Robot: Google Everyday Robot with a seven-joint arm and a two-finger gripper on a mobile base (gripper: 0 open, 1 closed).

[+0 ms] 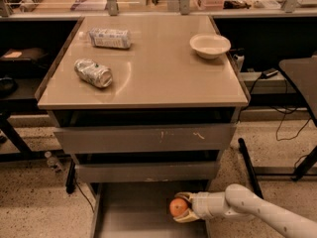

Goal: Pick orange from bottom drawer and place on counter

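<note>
Camera view: end effector (180,208) clamps round orange (177,207) over flat grey bottom drawer (133,212).

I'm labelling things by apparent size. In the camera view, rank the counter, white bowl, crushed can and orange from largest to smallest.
1. counter
2. white bowl and crushed can: they look alike, so unranked
3. orange: smallest, and farther from the camera than the can; the pincer holds it over the bottom drawer
</note>
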